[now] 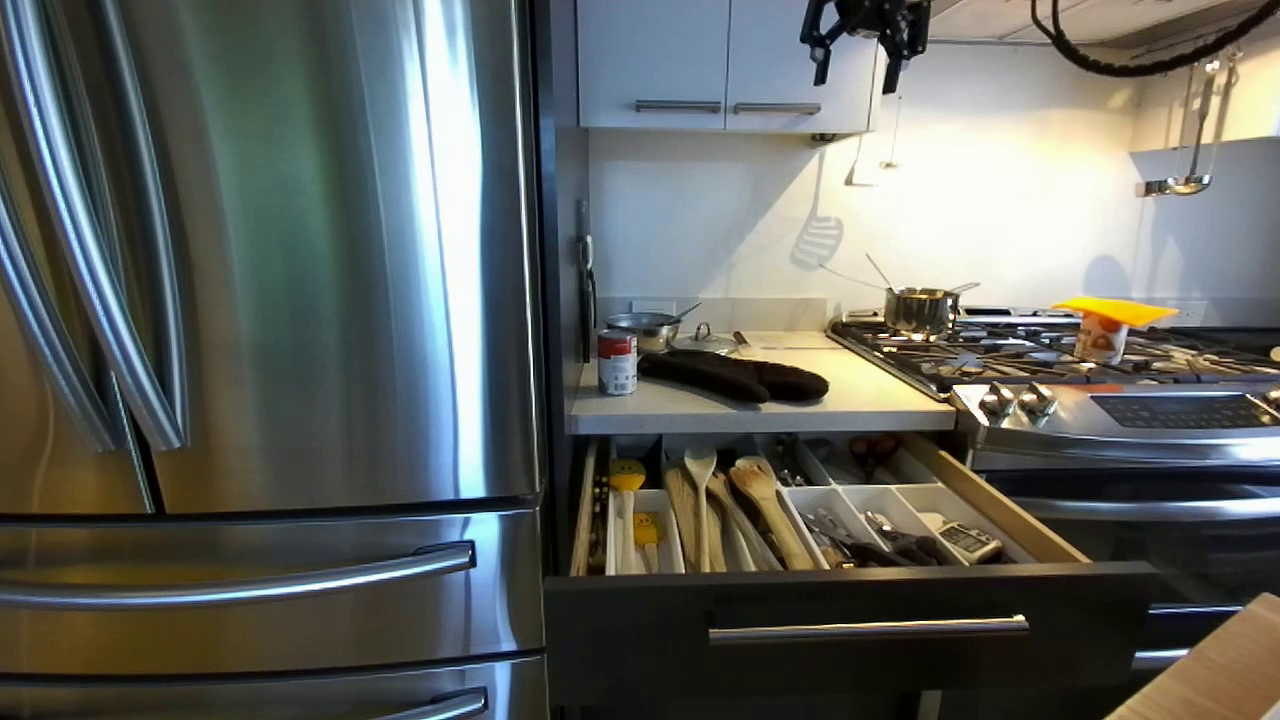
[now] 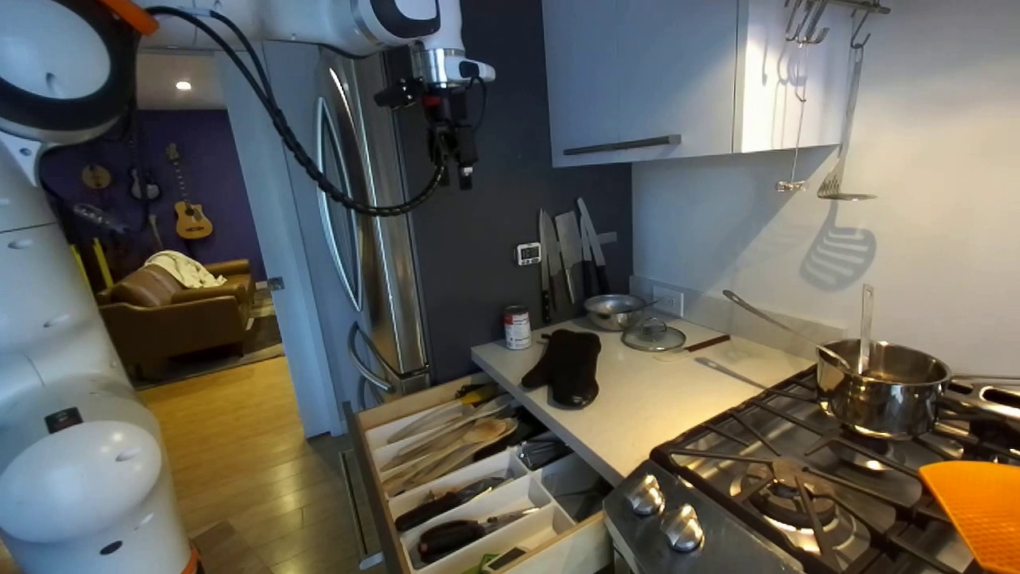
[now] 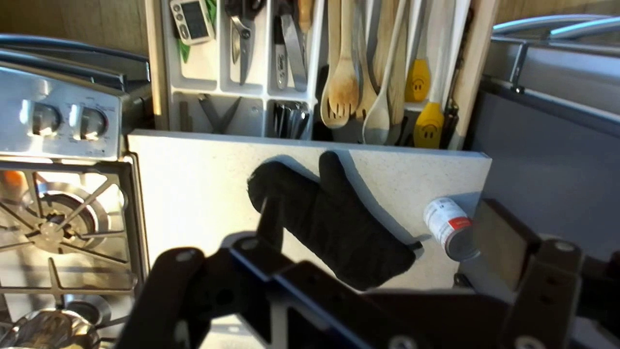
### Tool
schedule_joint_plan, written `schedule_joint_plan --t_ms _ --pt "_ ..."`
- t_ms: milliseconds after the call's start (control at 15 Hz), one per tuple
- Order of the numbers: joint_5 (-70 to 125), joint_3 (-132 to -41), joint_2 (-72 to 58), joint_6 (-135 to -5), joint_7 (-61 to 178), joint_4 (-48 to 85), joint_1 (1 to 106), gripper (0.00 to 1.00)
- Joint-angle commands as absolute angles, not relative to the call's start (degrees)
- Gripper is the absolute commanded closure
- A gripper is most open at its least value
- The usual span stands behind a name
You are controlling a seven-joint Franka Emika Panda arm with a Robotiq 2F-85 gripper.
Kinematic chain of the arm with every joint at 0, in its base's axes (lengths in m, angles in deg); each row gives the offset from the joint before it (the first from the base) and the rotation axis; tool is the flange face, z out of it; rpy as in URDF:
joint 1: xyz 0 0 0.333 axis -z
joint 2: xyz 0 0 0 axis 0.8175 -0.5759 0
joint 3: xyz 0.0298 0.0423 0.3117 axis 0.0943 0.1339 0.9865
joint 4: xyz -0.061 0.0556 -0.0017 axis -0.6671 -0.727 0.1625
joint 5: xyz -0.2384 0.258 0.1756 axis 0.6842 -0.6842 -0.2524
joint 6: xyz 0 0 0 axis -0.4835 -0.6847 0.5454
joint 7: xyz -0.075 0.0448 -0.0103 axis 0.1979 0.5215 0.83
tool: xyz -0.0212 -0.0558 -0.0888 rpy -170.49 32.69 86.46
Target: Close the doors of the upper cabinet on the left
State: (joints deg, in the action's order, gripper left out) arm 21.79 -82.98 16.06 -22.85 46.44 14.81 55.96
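Note:
The upper cabinet shows in both exterior views, with its pale side wall [image 2: 785, 88] beside the fronts. Its two doors, left [image 1: 652, 60] and right [image 1: 775, 55], are flat whitish-grey panels. They lie flush with a thin vertical seam between them, and look shut. Each has a bar handle along its lower edge. The door tops are out of view. My gripper [image 1: 856, 78] hangs in front of the right door in an exterior view. In an exterior view the gripper [image 2: 454, 171] is apart from the cabinet. In the wrist view the gripper [image 3: 387, 223] is open and empty.
A dark drawer [image 1: 850, 625] of utensils is pulled out below the counter [image 1: 860, 400]. A black oven mitt [image 3: 334, 228] and a can [image 3: 448, 228] lie on the counter. A steel fridge [image 1: 330, 250] stands left, a stove [image 2: 717, 494] right. Utensils [image 2: 853, 119] hang by the cabinet.

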Motion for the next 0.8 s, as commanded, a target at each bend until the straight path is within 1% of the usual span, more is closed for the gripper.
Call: schedule_joint_plan --t_ms 0,333,400,533,733 --pt "24.94 -82.2 24.91 -25.76 46.13 28.73 56.06 0.0" --pt "25.9 -81.79 31.87 -31.81 46.34 42.4 56.69 0.0" --pt "24.49 -81.99 27.31 -28.28 46.56 35.2 56.57 0.0" --pt "24.62 -81.88 29.31 -30.19 46.6 39.23 56.66 0.0" --pt "24.63 -81.84 30.31 -30.7 46.61 40.48 56.7 0.0"
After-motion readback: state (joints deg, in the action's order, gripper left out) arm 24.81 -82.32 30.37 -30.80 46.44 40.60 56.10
